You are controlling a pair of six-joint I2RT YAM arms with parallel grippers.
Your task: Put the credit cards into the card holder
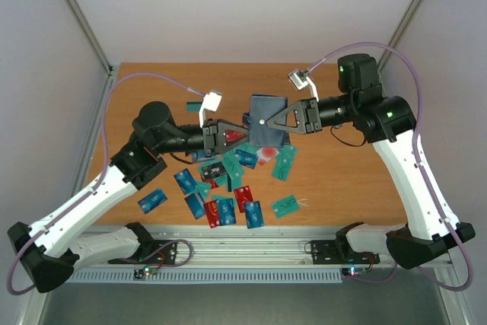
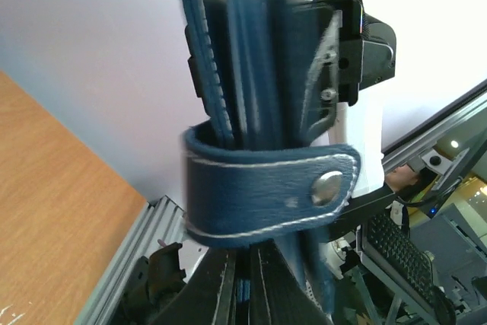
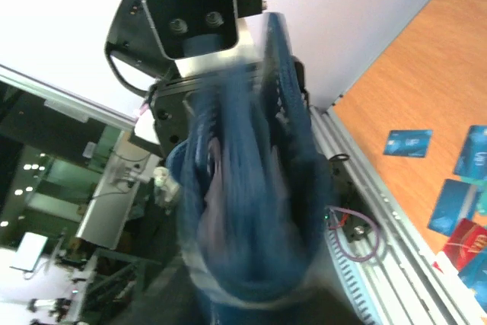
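Behind the spread of credit cards (image 1: 225,209) on the table (image 1: 342,180), the card holder (image 1: 266,116).

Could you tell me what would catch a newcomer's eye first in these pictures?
The two arms meet mid-table at the navy card holder, held off the surface, with the left gripper clamped on it and the right gripper opening. Below them, the credit cards lie scattered on the wooden table, blue, teal and red.
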